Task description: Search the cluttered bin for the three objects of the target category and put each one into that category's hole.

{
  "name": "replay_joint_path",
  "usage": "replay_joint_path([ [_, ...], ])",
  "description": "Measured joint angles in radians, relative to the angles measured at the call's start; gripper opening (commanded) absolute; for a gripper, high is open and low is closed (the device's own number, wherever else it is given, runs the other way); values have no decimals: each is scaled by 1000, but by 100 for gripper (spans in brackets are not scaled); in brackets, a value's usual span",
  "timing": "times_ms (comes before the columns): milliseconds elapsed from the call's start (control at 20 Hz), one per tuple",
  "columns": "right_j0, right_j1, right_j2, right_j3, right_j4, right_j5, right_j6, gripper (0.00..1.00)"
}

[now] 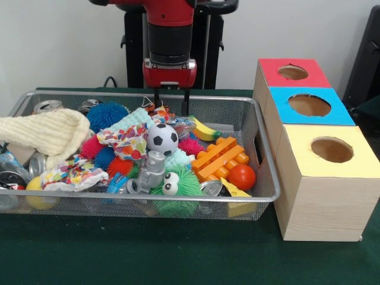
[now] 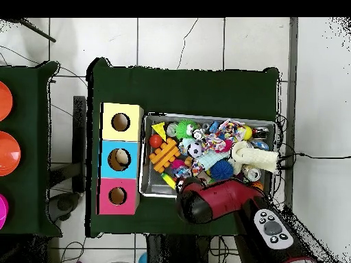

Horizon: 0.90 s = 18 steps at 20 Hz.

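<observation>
- A dark green cloth-covered table (image 1: pixel 178 261) stands before a pale wall; from overhead, white floor tiles surround it.
- A wire-mesh metal bin (image 1: pixel 268 160) sits on the cloth, heaped with toys and cans.
- Just beside the bin stands a pale wooden box (image 1: pixel 323 202) with three round holes: a red-topped section (image 1: pixel 268 70), a blue-topped section (image 1: pixel 341 113) and a yellow-topped section (image 1: pixel 362 163).
- The red and black arm's gripper (image 1: pixel 171 102) hangs over the bin's far edge, its two thin black fingers (image 1: pixel 186 101) spread apart and holding nothing.
- In the heap: a small black-and-white soccer ball (image 1: pixel 162 138) near the middle, an orange plastic waffle block (image 1: pixel 220 158), a red ball (image 1: pixel 241 177), a green fuzzy toy with googly eyes (image 1: pixel 185 185) and a grey plastic robot figure (image 1: pixel 152 171).
- A cream knitted cloth (image 1: pixel 50 133) drapes over one end; a blue spiky ball (image 1: pixel 105 114) lies next to it.
- A yellow banana toy (image 1: pixel 205 130) rests near the far wall, close to the gripper.
- Silver cans (image 1: pixel 47 107) lie in the corner.
</observation>
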Motion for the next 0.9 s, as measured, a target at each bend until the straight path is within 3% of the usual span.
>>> replay_joint_path([
  [900,-22,1,94,-101,24,140,0,100],
])
